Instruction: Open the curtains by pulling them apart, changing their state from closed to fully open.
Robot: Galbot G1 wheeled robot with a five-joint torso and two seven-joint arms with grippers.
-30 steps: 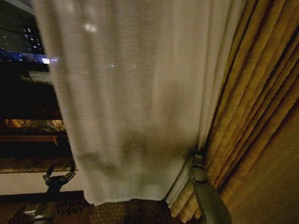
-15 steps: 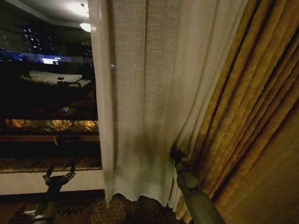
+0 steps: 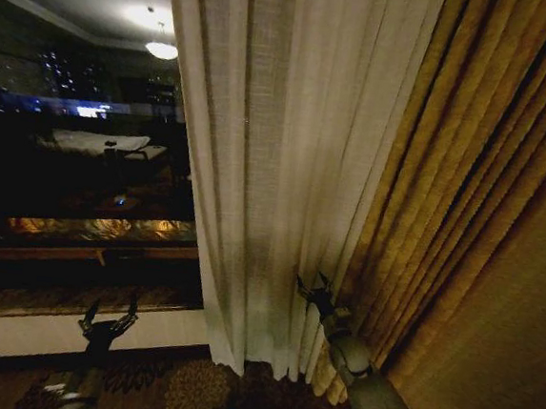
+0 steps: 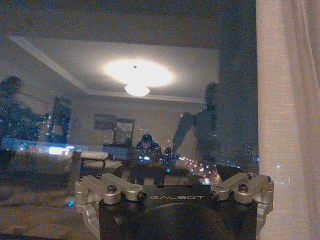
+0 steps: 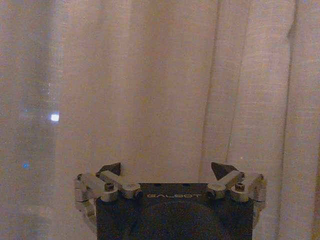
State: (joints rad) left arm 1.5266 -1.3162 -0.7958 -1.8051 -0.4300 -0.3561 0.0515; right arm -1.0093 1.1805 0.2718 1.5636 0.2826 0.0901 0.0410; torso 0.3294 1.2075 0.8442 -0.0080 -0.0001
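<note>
Window (image 3: 77, 149): dark glass straight ahead of the left hand, bare of fabric, reflecting a ceiling lamp and a lit room.
Golden drapes (image 3: 476, 184): heavy mustard folds hanging to the right of the right hand, running floor to ceiling.
Curtains (image 3: 287, 148): one sheer cream panel in sight, gathered into vertical pleats between the bare glass and the drapes; its long axis is straight up and down, its hem just above the patterned carpet (image 3: 189, 393).
Right hand (image 3: 311, 290): low against the sheer panel's right-hand pleats, fingers spread apart and holding nothing; in its wrist view (image 5: 167, 170) the fabric hangs directly ahead, just off the fingertips.
Left hand (image 3: 108, 322): low by the window ledge, fingers spread and empty; the sheer panel's free edge lies to its right (image 4: 287, 125).
Key relation: the right hand is much the nearer to the panel, which lies straight in front of it and would, I judge, need pushing on rightward toward the drapes.
Writing: "GALBOT" reads on both hand bodies.
</note>
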